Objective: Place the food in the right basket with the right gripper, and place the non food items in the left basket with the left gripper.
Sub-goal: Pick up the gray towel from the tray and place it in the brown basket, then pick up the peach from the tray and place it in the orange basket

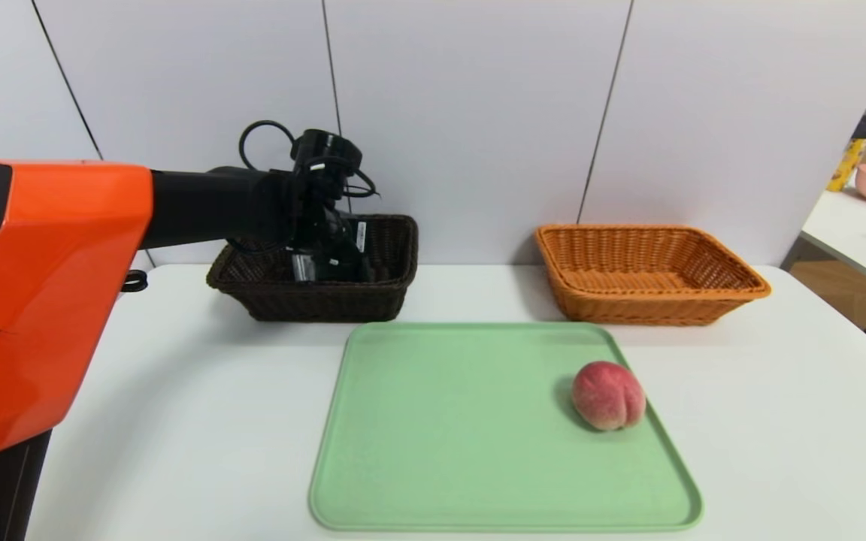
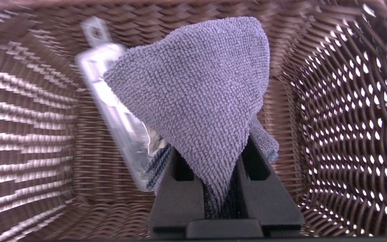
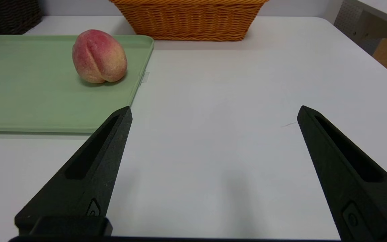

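The black right gripper [image 3: 215, 107] stood nearest, over the white table [image 3: 213, 141] short of the peach, its fingers wide apart with nothing between them; farther in lay the pale green, rimmed rectangular tray [image 1: 470, 428], which bore one item only, the round pink-red fuzzy peach [image 1: 608, 396]; this food was the one pick still left, resting near the tray's right edge, untouched by any gripper. Beyond the tray, the deep, dark brown woven wicker basket [image 1: 324, 304] held a clear plastic package with a hang tab [image 2: 113, 111], so that non-food item was judged done; the black left gripper [image 2: 213, 148] was down inside the same basket, its fingers closed on a grey-lilac textured cloth [image 2: 207, 77], whose release remained to be done; the shallow orange-tan woven wicker basket [image 1: 651, 304], to the right, showed no food in it. The sorting was judged well advanced, with the cloth to let go and the peach to carry over. As to appearance, the peach was plump, with a marked cleft and, in the right wrist view, a yellowish flush low on one side; the cloth was looped in texture, pinched narrow at the fingers and fanned broadly beyond them, partly covering the package.
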